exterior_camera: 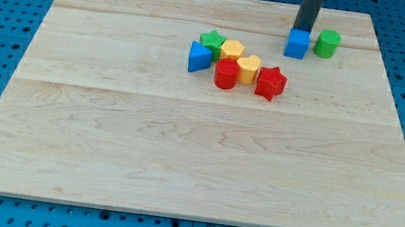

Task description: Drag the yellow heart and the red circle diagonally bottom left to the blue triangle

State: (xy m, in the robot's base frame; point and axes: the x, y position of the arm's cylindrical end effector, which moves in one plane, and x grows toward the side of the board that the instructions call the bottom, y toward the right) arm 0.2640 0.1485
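Left to right in the cluster near the board's point(103, 155) top centre: blue triangle point(199, 57), green star point(213, 40) behind it, yellow hexagon-ish block point(232, 51), red circle point(226, 74) just right of the triangle and close to touching it, yellow heart point(248, 69) pressed against the circle's upper right, red star point(271, 82) touching the heart. Heart and circle are both flat, upright and intact, already packed near the triangle, so I'd judge little travel remains. My tip point(302, 30) is well right of them, behind the blue cube point(297, 44) beside the green cylinder point(327, 44), a bare rod holding nothing; contact with the cube unclear.
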